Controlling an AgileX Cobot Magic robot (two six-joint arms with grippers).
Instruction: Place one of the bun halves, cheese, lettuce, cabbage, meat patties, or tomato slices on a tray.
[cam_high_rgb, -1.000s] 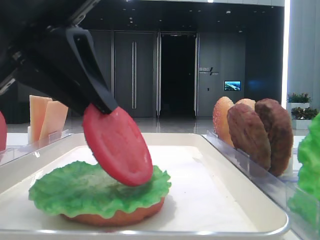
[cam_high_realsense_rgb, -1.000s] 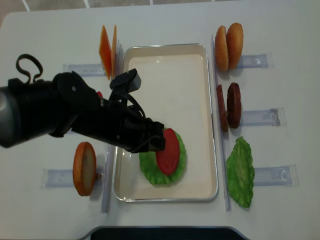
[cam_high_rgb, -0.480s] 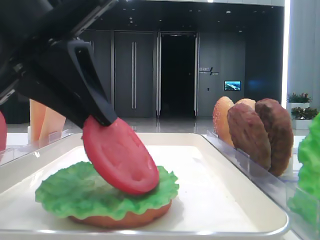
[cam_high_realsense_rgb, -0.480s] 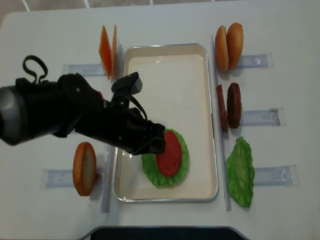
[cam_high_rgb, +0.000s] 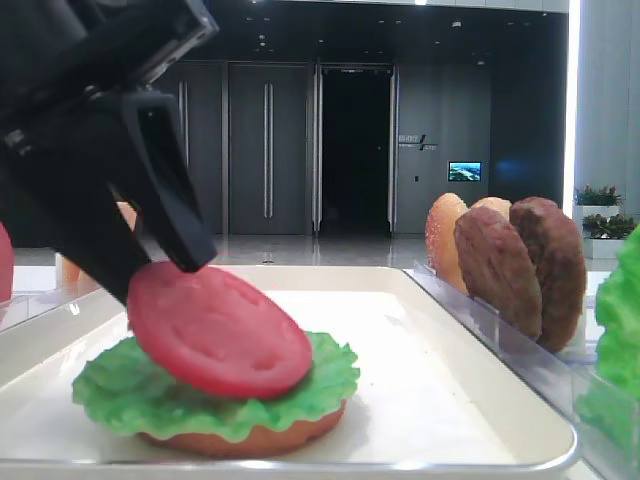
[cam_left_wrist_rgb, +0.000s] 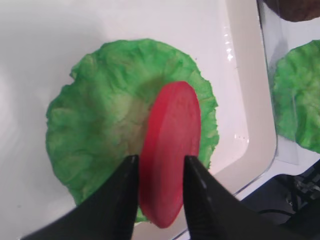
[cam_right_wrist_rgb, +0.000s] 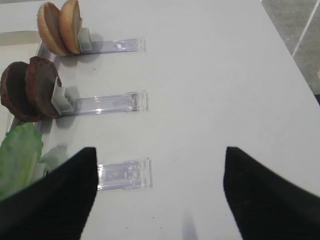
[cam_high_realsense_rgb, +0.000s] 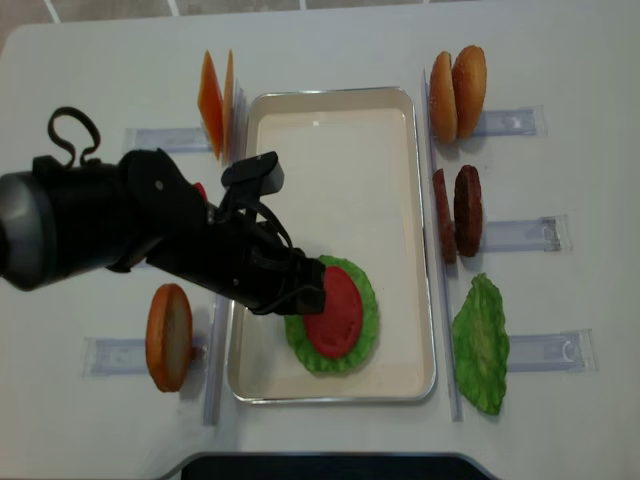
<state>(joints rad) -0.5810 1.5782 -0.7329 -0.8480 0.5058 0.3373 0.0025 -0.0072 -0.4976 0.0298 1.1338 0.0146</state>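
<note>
One flat pinkish-red tomato slice (cam_left_wrist_rgb: 171, 150) sits tilted between my left gripper (cam_left_wrist_rgb: 159, 192) fingers, its lower edge resting on the ruffled bright green lettuce leaf (cam_left_wrist_rgb: 100, 140) that covers an orange-tan bun half (cam_high_rgb: 245, 438). That stack lies at the near end of the large off-white rectangular tray (cam_high_realsense_rgb: 330, 125). I see the dark fingers (cam_left_wrist_rgb: 117, 200) narrowly flanking the slice on both sides. My right gripper (cam_right_wrist_rgb: 160, 200) hangs spread wide over the white table (cam_right_wrist_rgb: 210, 75), holding nothing.
</note>
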